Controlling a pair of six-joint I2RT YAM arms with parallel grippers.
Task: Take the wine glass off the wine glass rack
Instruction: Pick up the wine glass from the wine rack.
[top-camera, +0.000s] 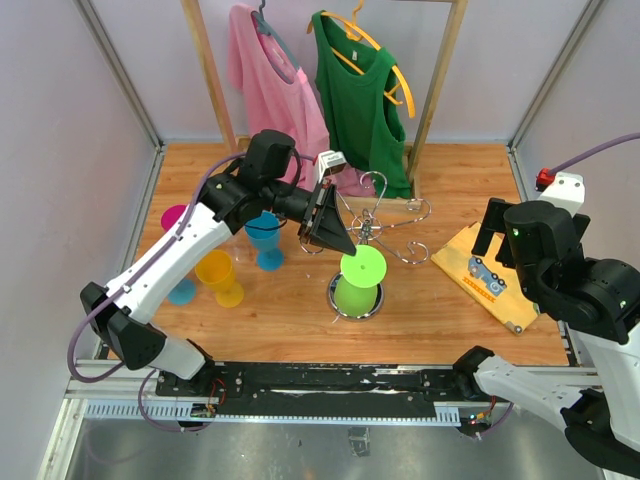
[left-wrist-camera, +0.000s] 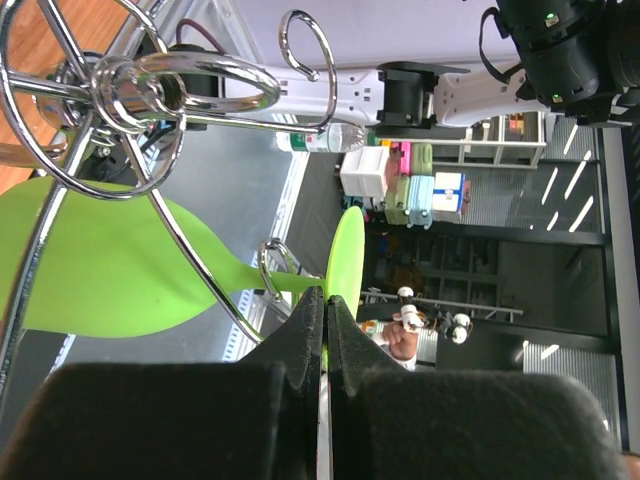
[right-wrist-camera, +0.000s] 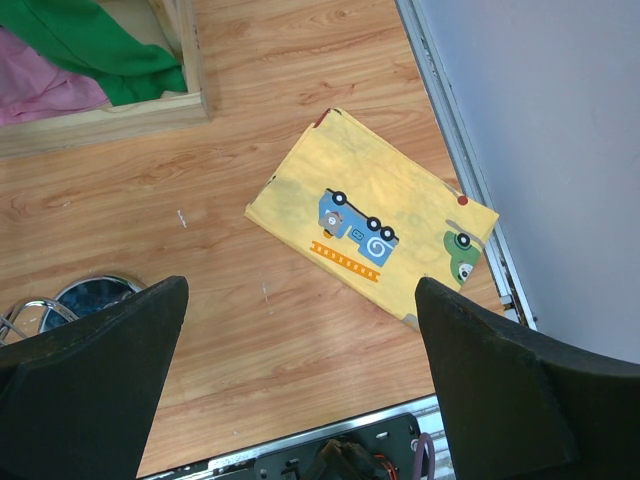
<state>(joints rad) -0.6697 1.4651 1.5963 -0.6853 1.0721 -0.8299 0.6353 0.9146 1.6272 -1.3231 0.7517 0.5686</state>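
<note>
Mid-worktop, the green wine glass (top-camera: 362, 266) hangs bowl-down on the wine glass rack (top-camera: 368, 228); the left gripper (left-wrist-camera: 323, 302) pinches its foot edge-on, likely to slide it free; the right gripper (right-wrist-camera: 300, 300) hovers wide open near the right edge.

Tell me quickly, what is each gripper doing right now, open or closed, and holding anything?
Left gripper: closed on the foot of the green wine glass.
Right gripper: open, holding nothing.
</note>
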